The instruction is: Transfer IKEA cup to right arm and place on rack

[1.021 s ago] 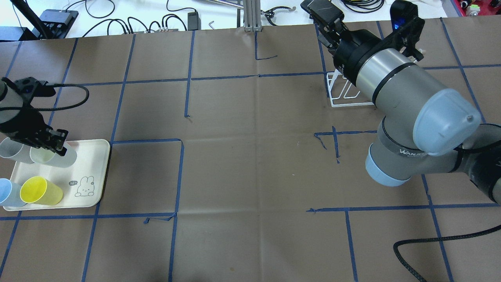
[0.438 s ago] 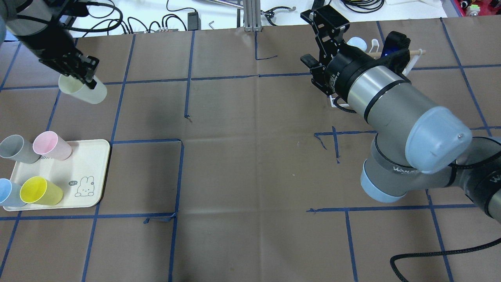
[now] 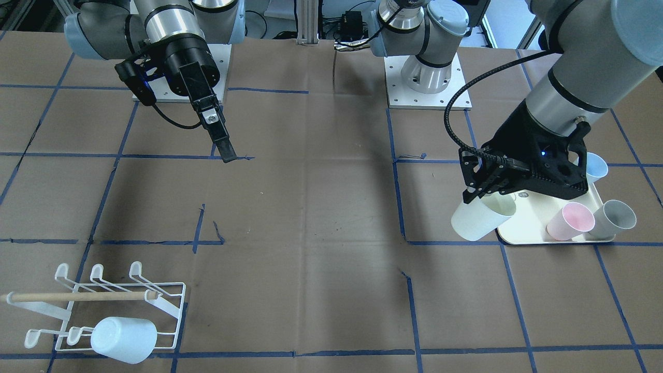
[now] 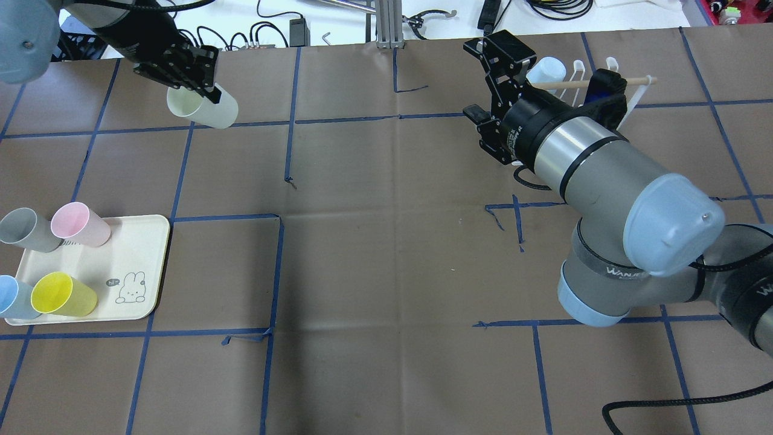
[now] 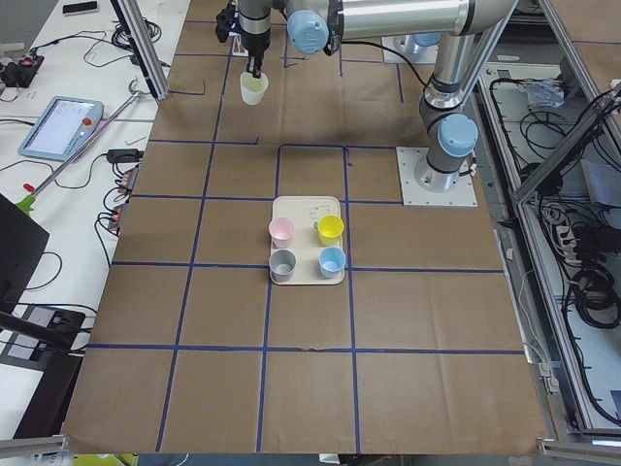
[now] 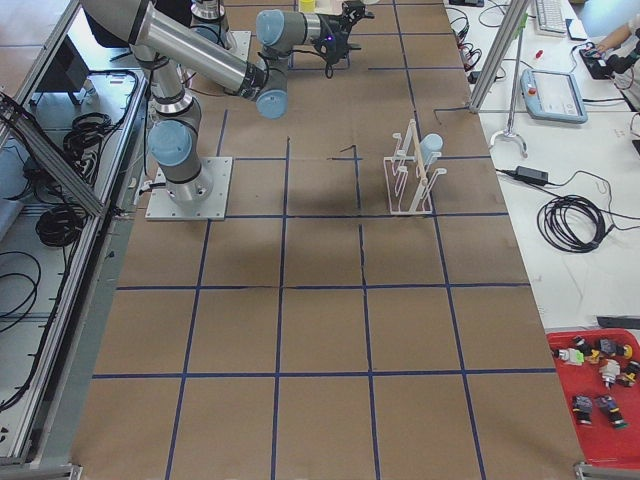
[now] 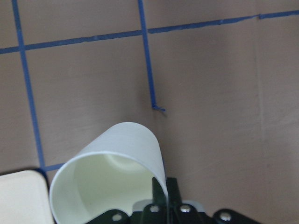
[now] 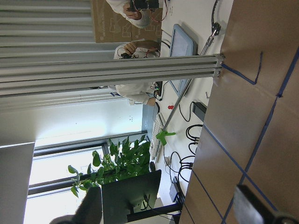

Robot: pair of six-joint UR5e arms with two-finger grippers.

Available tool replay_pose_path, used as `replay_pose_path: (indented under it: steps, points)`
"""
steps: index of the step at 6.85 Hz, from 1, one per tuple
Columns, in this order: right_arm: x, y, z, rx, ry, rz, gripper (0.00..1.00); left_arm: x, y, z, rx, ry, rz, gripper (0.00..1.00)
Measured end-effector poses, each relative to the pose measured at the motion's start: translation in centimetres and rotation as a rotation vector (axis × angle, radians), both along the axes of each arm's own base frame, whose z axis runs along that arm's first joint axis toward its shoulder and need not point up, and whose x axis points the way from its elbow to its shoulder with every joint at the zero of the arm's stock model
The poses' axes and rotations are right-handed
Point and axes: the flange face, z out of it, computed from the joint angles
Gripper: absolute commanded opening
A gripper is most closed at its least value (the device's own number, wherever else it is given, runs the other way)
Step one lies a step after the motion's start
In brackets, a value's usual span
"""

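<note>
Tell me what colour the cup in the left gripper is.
Pale cream cup, clearest in left wrist view.

Six cups: a cream cup [image 4: 205, 109] in the left gripper [image 4: 197, 90]; a pink cup [image 4: 78, 223], grey cup [image 4: 27, 229], blue cup [image 4: 12, 297] and yellow cup [image 4: 62, 295] on one tray [image 4: 142, 266], well apart from it; a pale-blue cup [image 3: 123, 339] on one rack [image 3: 173, 298].

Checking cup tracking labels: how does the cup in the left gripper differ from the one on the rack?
Held cup is off-white; rack cup is light blue. Held cup hangs tilted in the left gripper, off the table; rack cup lies on the rack's prongs. Both are plain tapered tumblers.
</note>
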Motion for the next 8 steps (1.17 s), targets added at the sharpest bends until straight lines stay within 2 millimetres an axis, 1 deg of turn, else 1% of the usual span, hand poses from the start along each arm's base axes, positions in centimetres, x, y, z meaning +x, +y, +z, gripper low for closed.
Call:
replay_pose_path:
  steps: [2, 3, 5, 6, 7, 8]
  points:
    - [0.1, -0.6, -0.4, 0.050, 0.007, 0.003, 1.00, -2.5, -0.4, 1.1, -0.174, 0.195, -0.053, 0.00]
    - [0.2, -1.2, -0.6, 0.102, 0.008, 0.006, 1.00, -3.5, -0.4, 0.9, -0.289, 0.285, -0.100, 0.00]
    - [0.8, -2.2, -1.2, 0.223, 0.005, 0.023, 1.00, -5.2, 0.9, -0.6, -0.499, 0.433, -0.195, 0.00]
    - [1.6, -2.4, -1.3, 0.264, -0.005, 0.036, 0.99, -5.8, 1.8, -1.6, -0.572, 0.491, -0.239, 0.00]
    - [2.7, -3.1, -0.8, 0.291, -0.044, 0.038, 0.99, -6.2, 2.7, -3.1, -0.635, 0.521, -0.277, 0.00]
    - [4.1, -3.9, -0.4, 0.314, -0.090, 0.041, 0.99, -6.6, 4.0, -4.9, -0.701, 0.539, -0.312, 0.01]
